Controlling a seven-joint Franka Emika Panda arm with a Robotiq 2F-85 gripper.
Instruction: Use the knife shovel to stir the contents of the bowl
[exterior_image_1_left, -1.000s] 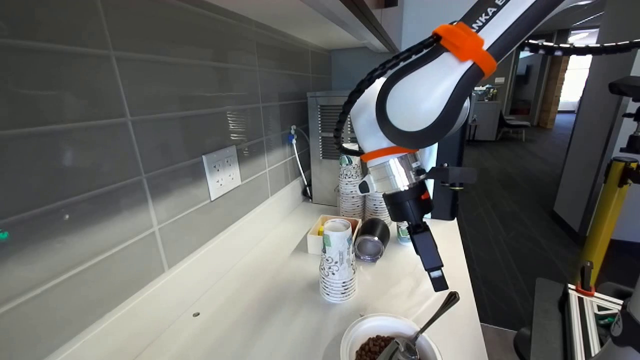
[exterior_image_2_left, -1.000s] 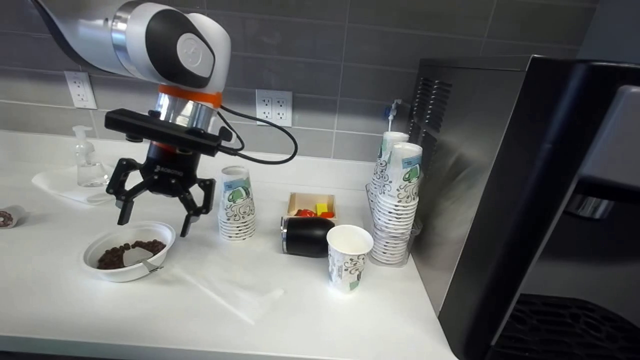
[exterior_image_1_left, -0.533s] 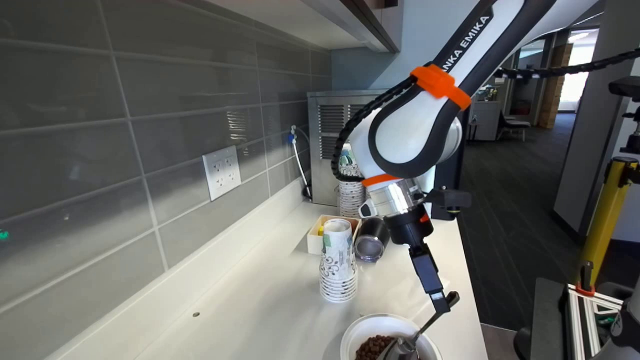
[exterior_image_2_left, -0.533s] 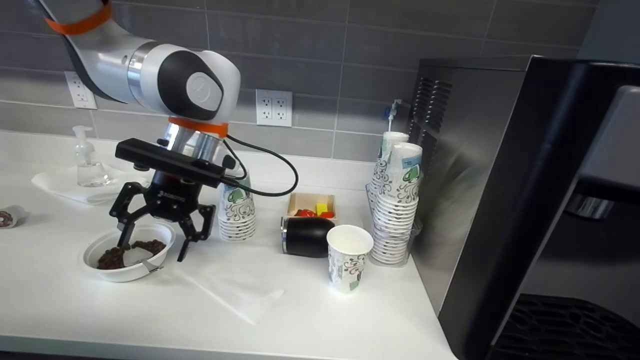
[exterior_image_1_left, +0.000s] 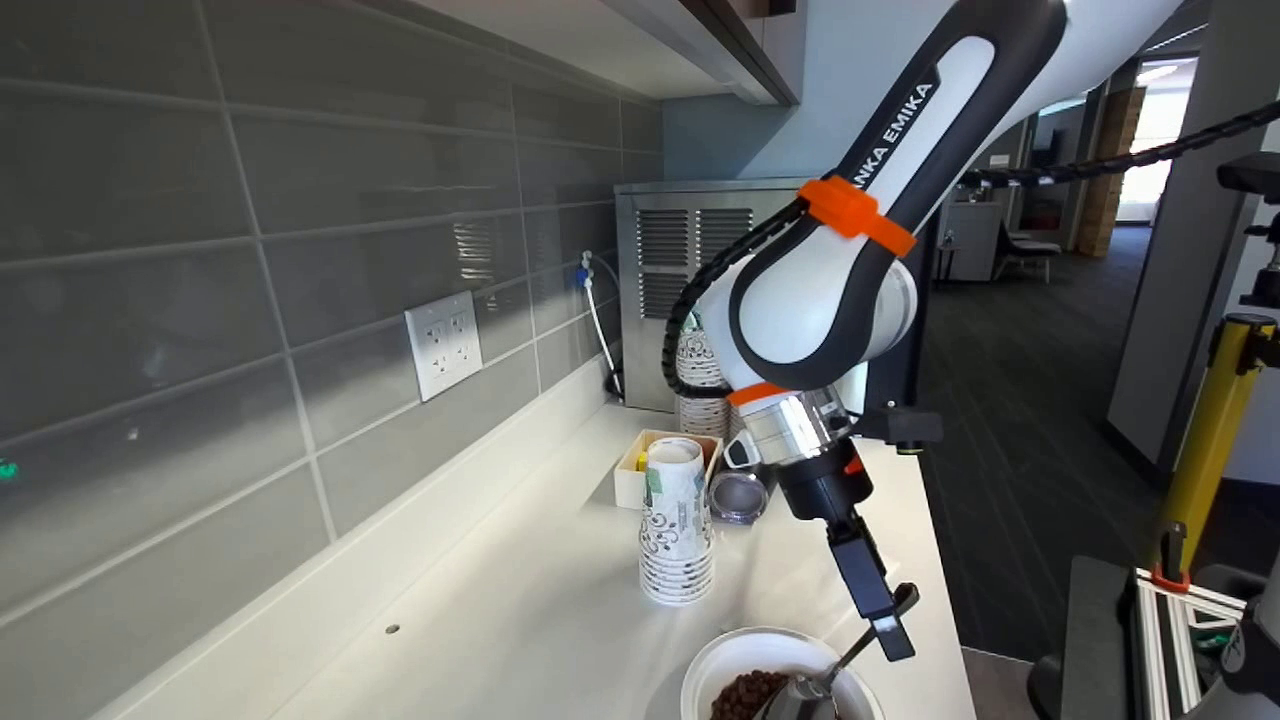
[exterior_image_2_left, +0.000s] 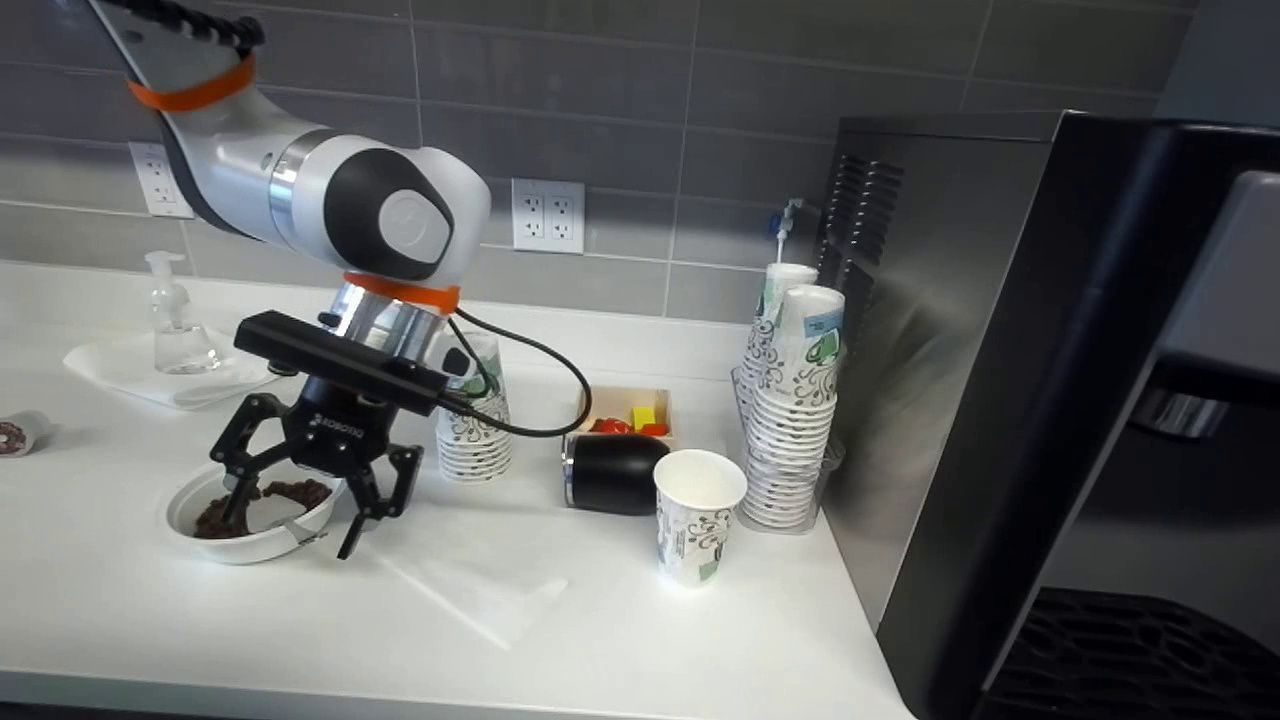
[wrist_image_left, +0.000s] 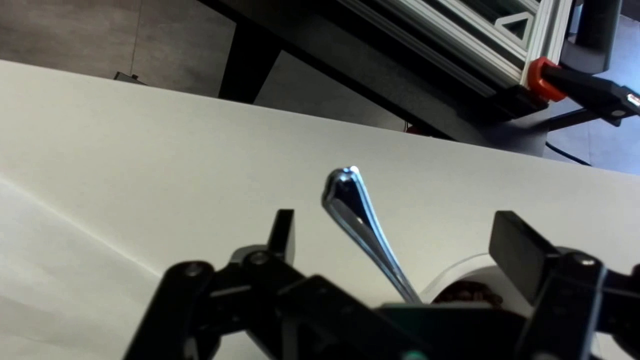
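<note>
The gripper sits lower in both exterior views than half a second ago, its fingers spread, the handle of the knife shovel between them, mid-frame in the wrist view. Unmoved at the bottom edge of an exterior view, the bowl holds brown bits and the knife shovel's flat end.

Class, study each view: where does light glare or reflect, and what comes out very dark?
Wrist view: bluish-white highlights run along the knife shovel's handle, while the gripper fingers come out very dark, with little surface detail. In an exterior view: striped glare shows on a gray wall tile. In an exterior view: smeary reflections cloud the appliance's steel side panel.
</note>
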